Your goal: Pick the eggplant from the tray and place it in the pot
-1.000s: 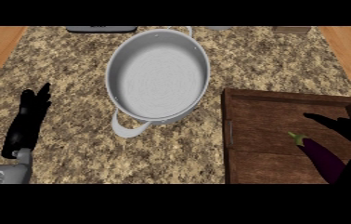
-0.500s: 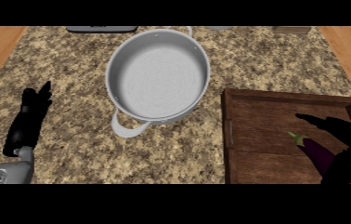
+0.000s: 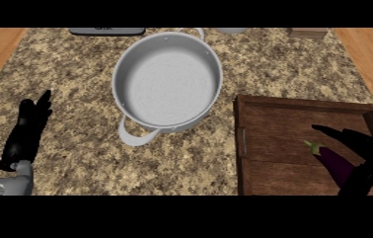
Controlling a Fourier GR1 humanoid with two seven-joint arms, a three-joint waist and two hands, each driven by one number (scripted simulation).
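A dark purple eggplant (image 3: 334,162) with a green stem lies on the brown wooden tray (image 3: 277,133) at the lower right. My right hand (image 3: 357,142) hangs over the eggplant's right side, fingers stretched toward the upper left, open and not closed round it. The grey pot (image 3: 167,81) stands left of the tray with nothing inside, one handle pointing toward me. My left hand (image 3: 27,131) rests open at the left edge with its fingers up.
A dark flat object (image 3: 107,31), a grey item (image 3: 232,30) and a small brown block (image 3: 307,33) lie along the counter's far edge. Speckled stone counter (image 3: 80,74) surrounds the pot.
My right hand has slid down and to the left over the eggplant. The left hand, the pot and the tray stay as they were.
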